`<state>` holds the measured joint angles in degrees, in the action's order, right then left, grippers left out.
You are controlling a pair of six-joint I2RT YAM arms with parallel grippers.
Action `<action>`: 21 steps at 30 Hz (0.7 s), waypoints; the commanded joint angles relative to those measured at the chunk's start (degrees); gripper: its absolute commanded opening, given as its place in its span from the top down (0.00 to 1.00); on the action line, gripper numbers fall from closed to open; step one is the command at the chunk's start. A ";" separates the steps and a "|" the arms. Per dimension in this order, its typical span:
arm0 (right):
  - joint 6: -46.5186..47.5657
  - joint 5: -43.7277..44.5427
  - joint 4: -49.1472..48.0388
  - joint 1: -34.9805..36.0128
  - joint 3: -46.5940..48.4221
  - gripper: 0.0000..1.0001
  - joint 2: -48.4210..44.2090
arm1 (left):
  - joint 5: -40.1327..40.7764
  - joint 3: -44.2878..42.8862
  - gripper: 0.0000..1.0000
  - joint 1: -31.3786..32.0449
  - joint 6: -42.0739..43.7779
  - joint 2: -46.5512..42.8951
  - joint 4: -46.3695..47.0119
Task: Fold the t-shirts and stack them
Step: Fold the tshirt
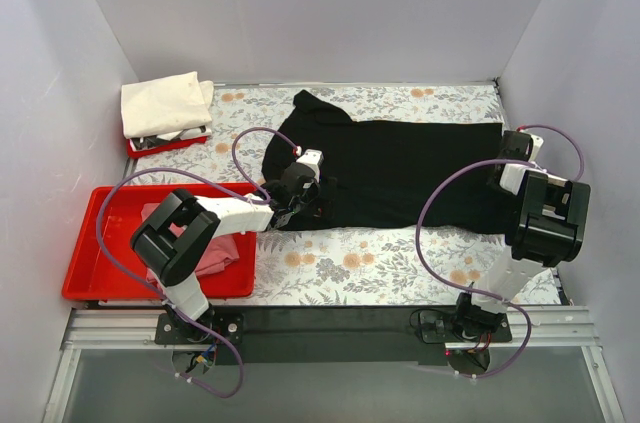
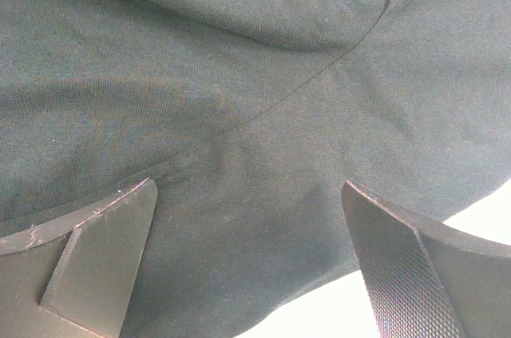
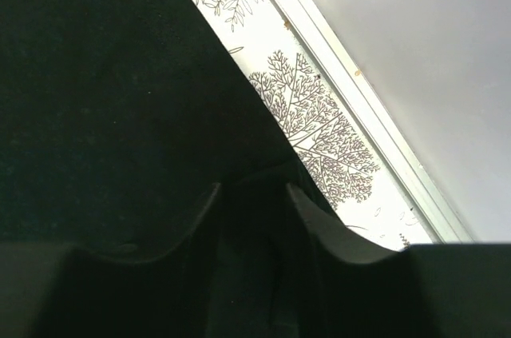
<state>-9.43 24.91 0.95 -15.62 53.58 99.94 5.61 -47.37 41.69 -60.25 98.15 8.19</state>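
The black t-shirt (image 1: 400, 168) lies spread out flat across the middle of the top view. Its neck and sleeves point to the left and its hem is at the right edge. It looks like thin, limp knit, light enough that a pinch at one edge would lift it. It is also floppy enough that I'd expect whatever isn't held to sag and drag across the floral table cover (image 1: 350, 263). It isn't fragile or slippery, but it will wrinkle and bunch if pushed. I'd say the sensible holds are the two ends at once, a shoulder or sleeve seam on the left and a hem corner on the right, so the fold comes over evenly.

The left gripper (image 2: 251, 274) hovers low over the sleeve seam (image 2: 263, 110) with its jaws spread wide. Cloth lies flat below them and nothing is held.

The right gripper (image 3: 251, 198) is at the hem, near the right wall. Its jaws stand fairly close together with a ridge of black cloth rising between them. It is dark on dark, so I cannot tell whether they have actually pinched it.

In the upper left a folded cream-white t-shirt (image 1: 160, 103) rests on a small red tray (image 1: 165, 146). At the lower left a dusty pink t-shirt (image 1: 215, 255) lies crumpled in a larger red tray (image 1: 100, 273), just beside the left arm.
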 commanded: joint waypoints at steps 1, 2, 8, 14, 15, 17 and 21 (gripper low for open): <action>-0.85 -1.26 1.42 -0.82 2.67 0.69 0.69 | 0.81 0.35 0.06 -0.47 0.22 0.64 -3.79; -0.85 -1.96 1.51 -1.08 3.02 0.71 0.87 | 0.72 0.44 0.06 -0.47 0.22 0.55 -3.70; -0.24 -3.20 2.39 -1.26 3.81 0.99 1.75 | 0.90 0.44 0.06 -0.47 0.31 0.46 -3.70; 0.47 -3.55 -0.42 -0.82 1.36 0.99 -0.97 | 1.69 0.35 0.06 -0.47 0.22 0.73 -3.88; 0.47 -3.72 -2.42 -0.73 0.74 0.99 -2.54 | 2.12 0.35 0.06 -0.47 0.22 0.82 -4.05; 0.47 -4.86 -3.84 -0.73 -0.84 0.99 -4.04 | 2.30 0.18 0.06 -0.56 0.22 1.08 -4.23; 0.29 -5.13 -7.36 -0.73 -2.78 0.99 -7.99 | 2.48 0.18 0.06 -0.56 0.22 1.26 -4.32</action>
<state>-9.17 20.58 -0.75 -16.45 51.66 96.07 6.59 -47.37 41.69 -60.27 98.17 8.12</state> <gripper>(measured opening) 0.015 0.940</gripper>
